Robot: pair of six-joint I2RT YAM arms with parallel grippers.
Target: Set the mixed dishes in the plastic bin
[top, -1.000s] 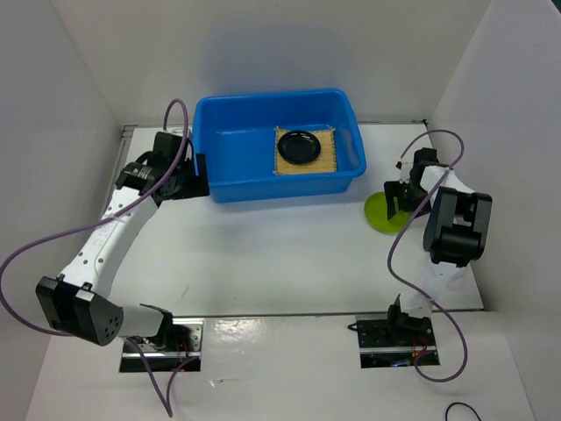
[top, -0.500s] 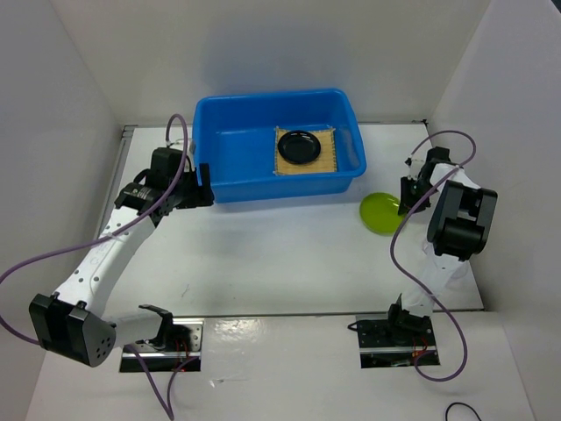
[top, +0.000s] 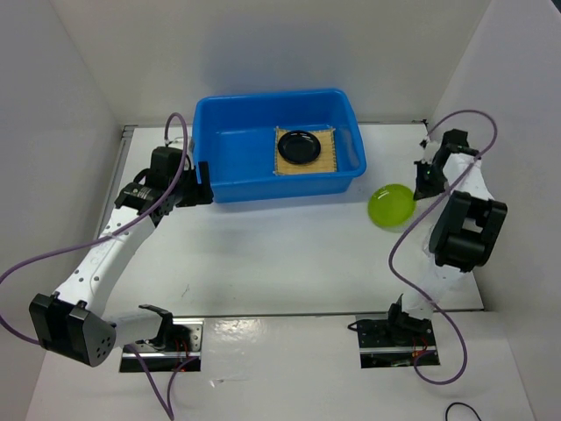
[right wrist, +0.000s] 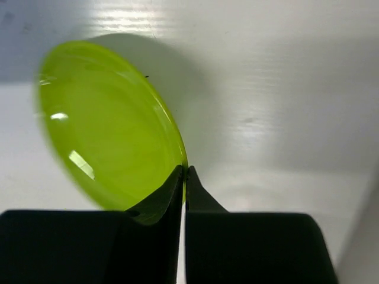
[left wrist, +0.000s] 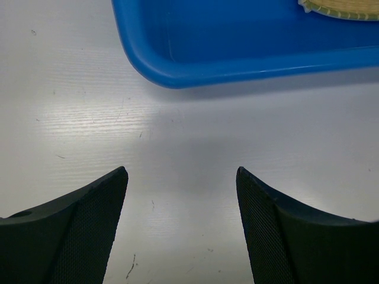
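Inside the blue plastic bin (top: 232, 171) lies the bamboo mat (top: 328, 163), the black plate (top: 298, 146) on it: 1 dish done. Right of the bin, the lime-green plate (top: 391, 205) hangs tilted, its rim pinched by the right gripper (right wrist: 185, 177) — not yet in. The left gripper (left wrist: 180, 177) is spread and empty. A clear cup shows beside the right arm.

Green plate (top: 391, 205) has been lifted off the tabletop (top: 280, 254) and tipped up on edge. It is now carried clear of the surface, its rim pinched by the right tool (right wrist: 185, 173). The right wrist has been swung away toward the far right wall. Left tool (top: 199, 182) has been kept still at the near-left corner of the blue bin (top: 230, 180).
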